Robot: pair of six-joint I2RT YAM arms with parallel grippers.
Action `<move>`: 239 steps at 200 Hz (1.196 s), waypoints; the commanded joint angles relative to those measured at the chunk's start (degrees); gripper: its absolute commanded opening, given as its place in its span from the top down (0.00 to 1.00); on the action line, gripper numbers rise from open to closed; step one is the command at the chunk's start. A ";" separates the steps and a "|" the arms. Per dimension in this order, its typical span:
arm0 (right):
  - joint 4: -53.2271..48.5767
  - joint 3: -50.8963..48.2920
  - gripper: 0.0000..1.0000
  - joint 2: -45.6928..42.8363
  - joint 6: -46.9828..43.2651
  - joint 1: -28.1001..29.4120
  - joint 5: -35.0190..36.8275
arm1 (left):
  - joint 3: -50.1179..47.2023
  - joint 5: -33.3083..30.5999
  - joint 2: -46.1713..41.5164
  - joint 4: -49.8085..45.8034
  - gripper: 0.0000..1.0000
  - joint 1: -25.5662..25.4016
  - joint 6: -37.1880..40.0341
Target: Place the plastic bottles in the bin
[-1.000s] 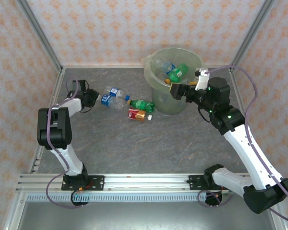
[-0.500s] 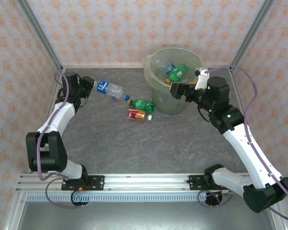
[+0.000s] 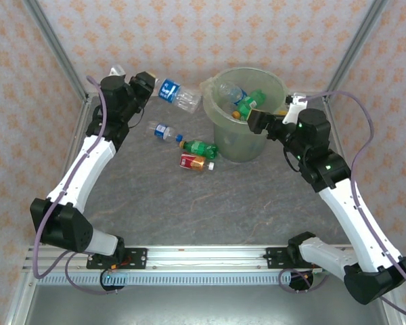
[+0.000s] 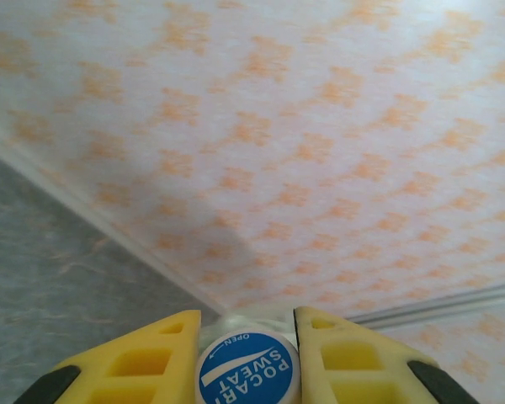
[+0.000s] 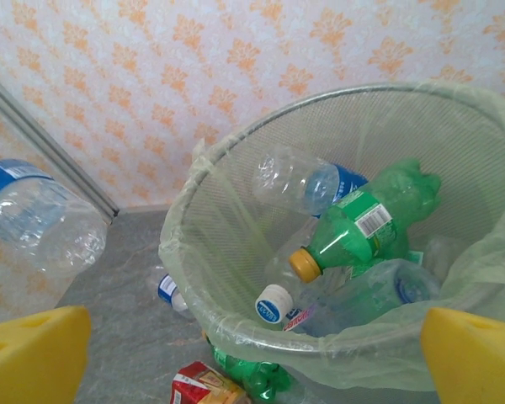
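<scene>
The pale green bin with its clear liner stands at the back centre. It holds several bottles, among them a green one with an orange cap and a clear one. My left gripper is shut on a clear blue-labelled bottle, held in the air just left of the bin's rim. Its blue cap sits between the yellow fingers. The same bottle hangs left of the bin. My right gripper is open at the bin's right rim, holding nothing.
Three bottles lie on the grey table left of the bin's foot: a clear blue-labelled one, a green one and a red-labelled one. Patterned walls and metal corner posts enclose the table.
My left arm has lifted the clear bottle off the table and carried it up and right to the bin's rim. My right gripper has shifted slightly right.
</scene>
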 commanded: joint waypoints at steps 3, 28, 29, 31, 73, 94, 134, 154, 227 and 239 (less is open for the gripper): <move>-0.39 1.97 0.00 -1.72 0.74 0.27 4.27 | 6.55 -4.61 1.77 0.76 0.74 -3.88 0.86; -0.14 1.73 0.00 -2.89 1.21 0.28 7.95 | 12.82 -5.81 6.47 0.81 0.74 -8.35 2.29; -0.14 1.69 0.00 -2.97 1.21 0.27 8.05 | 13.20 -5.85 6.69 0.80 0.74 -8.54 2.36; -0.12 1.68 0.00 -3.03 1.21 0.26 8.30 | 13.78 -5.92 7.11 0.79 0.74 -8.90 2.58; -0.63 1.82 0.00 -5.04 1.05 0.34 11.39 | 27.58 -7.07 18.11 -1.44 0.74 -15.16 6.80; -1.07 1.64 0.00 -5.81 1.07 0.32 12.19 | 34.86 -7.15 23.90 -3.14 0.74 -17.71 9.32; -1.36 1.29 0.00 -7.16 1.05 0.26 13.34 | 45.34 -6.37 33.76 -5.75 0.74 -21.47 12.95; -1.57 1.33 0.00 -7.46 0.89 0.26 13.88 | 49.48 -5.82 37.42 -7.42 0.74 -22.75 14.47; -1.65 1.12 0.00 -7.63 0.96 0.26 13.90 | 51.97 -4.70 41.97 -11.05 0.70 -24.54 15.96; -1.59 1.01 0.00 -7.54 0.97 0.33 13.69 | 51.98 -4.57 41.65 -11.16 0.51 -24.52 16.31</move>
